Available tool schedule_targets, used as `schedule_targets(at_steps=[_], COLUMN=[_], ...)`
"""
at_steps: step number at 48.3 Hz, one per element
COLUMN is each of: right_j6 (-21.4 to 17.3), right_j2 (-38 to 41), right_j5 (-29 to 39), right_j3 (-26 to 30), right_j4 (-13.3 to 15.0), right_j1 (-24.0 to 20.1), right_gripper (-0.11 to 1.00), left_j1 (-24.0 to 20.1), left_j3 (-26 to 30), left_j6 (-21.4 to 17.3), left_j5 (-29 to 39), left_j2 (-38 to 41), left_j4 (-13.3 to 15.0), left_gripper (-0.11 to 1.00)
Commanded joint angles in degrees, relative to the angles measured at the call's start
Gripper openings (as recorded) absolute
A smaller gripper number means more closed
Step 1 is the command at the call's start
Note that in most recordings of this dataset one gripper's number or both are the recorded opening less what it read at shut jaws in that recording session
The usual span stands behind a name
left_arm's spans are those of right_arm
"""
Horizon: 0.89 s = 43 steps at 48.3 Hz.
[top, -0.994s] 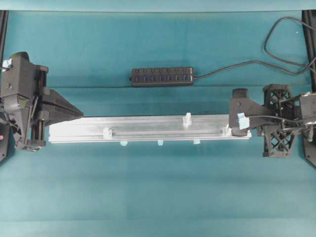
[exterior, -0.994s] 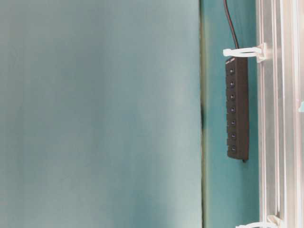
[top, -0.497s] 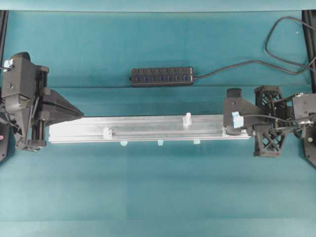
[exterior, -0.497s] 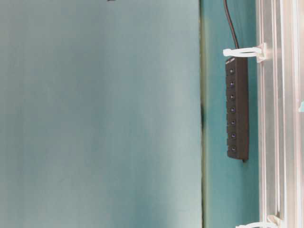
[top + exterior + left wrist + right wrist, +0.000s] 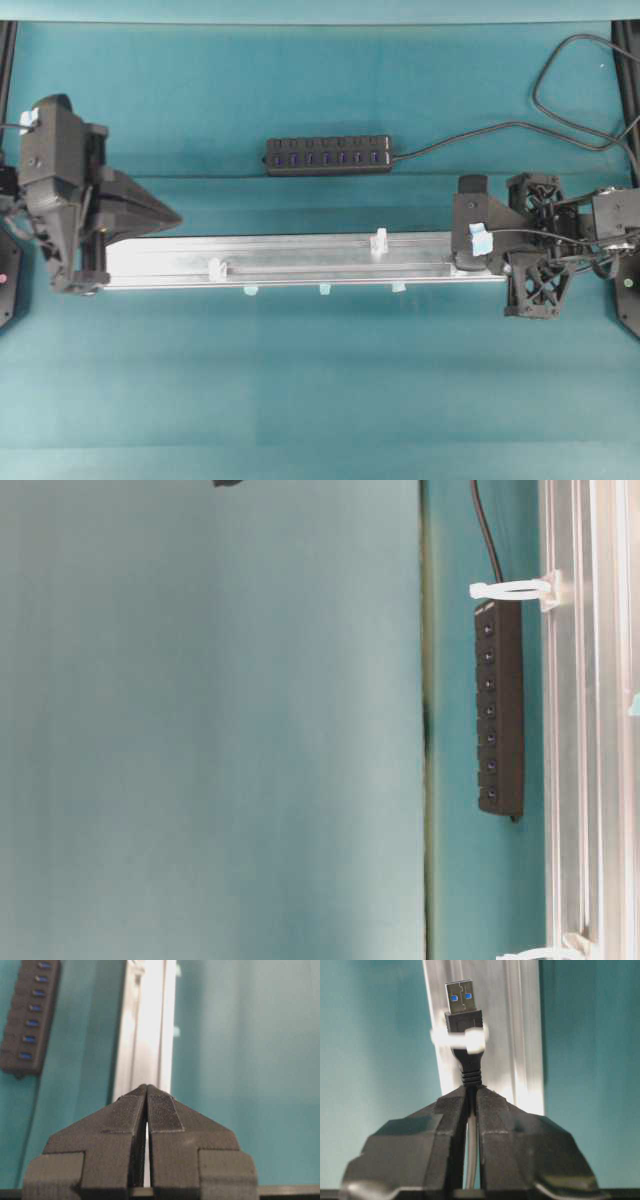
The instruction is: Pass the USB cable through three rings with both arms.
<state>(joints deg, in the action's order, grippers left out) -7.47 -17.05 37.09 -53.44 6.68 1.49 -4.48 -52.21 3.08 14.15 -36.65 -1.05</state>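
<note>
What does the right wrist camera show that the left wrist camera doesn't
Only the right wrist view shows the thin black USB cable with its silver-tipped plug pushed through a small whitish plastic ring, gripped by the shut right claw. Only the left wrist view shows the black multi-port hub and the shut, empty left claw. Both show the long silver aluminium rail on the teal table.
</note>
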Motion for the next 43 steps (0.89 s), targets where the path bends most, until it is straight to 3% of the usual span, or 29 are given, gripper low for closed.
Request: schedule_targets(at_steps=[1, 12, 31, 43], right_j6=[-0.62, -1.05, -2.72, -2.81], right_j2=[0.0, 0.62, 0.7, 0.62], right_j5=[-0.97, -2.55, -4.66, -5.27], right_j3=[0.18, -0.35, -0.88, -1.14], right_j4=[-0.53, -0.79, -0.79, -0.79], right_j1=[0.09, 0.18, 0.35, 0.35], right_gripper=[-0.08, -0.08, -0.08, -0.08], left_j1=[0.09, 0.09, 0.09, 0.09], left_j3=[1.93, 4.22, 8.09, 8.26], left_j6=[-0.18, -0.26, -0.26, -2.72], left_j5=[-3.25, -8.7, -10.63, -19.95], left_j2=[1.67, 7.47, 14.06, 17.31], left_j4=[-0.18, -0.18, -0.18, -0.18], left_gripper=[0.02, 0.02, 0.02, 0.02])
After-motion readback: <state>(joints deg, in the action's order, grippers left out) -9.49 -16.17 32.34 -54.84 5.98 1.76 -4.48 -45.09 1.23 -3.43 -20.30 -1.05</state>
